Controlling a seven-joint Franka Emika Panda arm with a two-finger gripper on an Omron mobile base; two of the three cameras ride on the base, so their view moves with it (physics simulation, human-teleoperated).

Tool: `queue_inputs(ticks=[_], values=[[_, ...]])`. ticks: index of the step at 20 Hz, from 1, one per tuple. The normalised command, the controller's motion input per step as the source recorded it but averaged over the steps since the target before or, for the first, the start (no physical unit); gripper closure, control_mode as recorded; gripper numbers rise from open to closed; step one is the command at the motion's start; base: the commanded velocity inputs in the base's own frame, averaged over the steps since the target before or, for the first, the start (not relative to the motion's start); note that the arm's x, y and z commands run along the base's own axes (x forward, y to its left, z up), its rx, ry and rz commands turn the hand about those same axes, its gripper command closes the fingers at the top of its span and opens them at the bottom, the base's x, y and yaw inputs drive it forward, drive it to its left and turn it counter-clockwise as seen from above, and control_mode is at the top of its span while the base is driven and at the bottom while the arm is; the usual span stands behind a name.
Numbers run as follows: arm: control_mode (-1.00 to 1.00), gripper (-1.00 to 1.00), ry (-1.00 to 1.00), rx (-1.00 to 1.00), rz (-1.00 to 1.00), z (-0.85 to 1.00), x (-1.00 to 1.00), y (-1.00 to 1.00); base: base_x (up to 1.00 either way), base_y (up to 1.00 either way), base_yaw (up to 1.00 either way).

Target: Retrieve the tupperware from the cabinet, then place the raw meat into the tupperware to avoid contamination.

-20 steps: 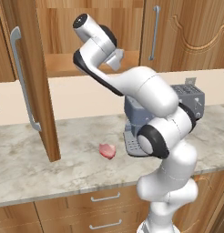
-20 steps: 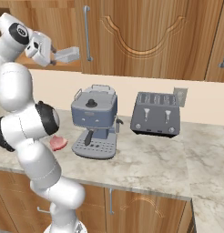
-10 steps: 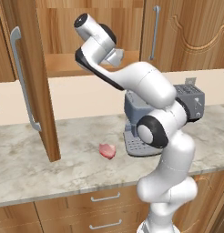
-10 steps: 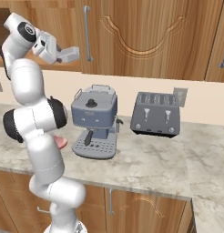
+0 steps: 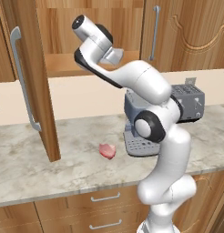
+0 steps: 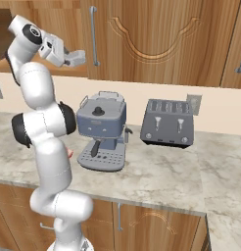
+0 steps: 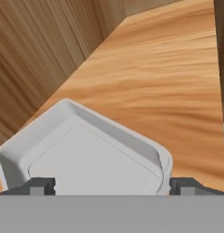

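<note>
The tupperware (image 7: 91,159), a shallow whitish square container, sits on the wooden shelf (image 7: 168,91) of the open cabinet (image 5: 86,68). My gripper (image 7: 113,186) is open. Its two dark fingertips (image 7: 41,185) stand on either side of the container's near part, apart from its walls. In the base views the gripper (image 5: 114,55) (image 6: 76,58) is level with the shelf, at the cabinet's opening. The raw meat (image 5: 107,150), a small pinkish-red lump, lies on the marble counter, left of the coffee machine; in the right base view only an edge of the meat (image 6: 69,153) shows behind the arm.
The cabinet door (image 5: 29,77) stands swung open on the left, its grey bar handle facing out. A grey coffee machine (image 5: 141,132) and a toaster (image 5: 189,102) stand on the counter (image 5: 41,168) against the wall. Drawers (image 5: 104,198) sit below the counter edge.
The arm's middle links have risen and straightened while the hand stays at the cabinet shelf. The jaws remain open, and the meat has not moved.
</note>
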Motion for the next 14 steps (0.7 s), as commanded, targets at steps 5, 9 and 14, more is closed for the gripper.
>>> queue_inputs(ticks=[5,9,14], values=[[-1.00,-1.00,0.03,-0.01,-0.02,0.00,0.11,-0.13,0.00,0.00,0.00],[-1.00,-1.00,0.08,0.00,-0.05,-0.18,0.00,-0.14,0.00,0.00,0.00],[-1.00,-1.00,0.07,0.00,-0.06,-0.25,-0.05,0.00,0.00,0.00,0.00]])
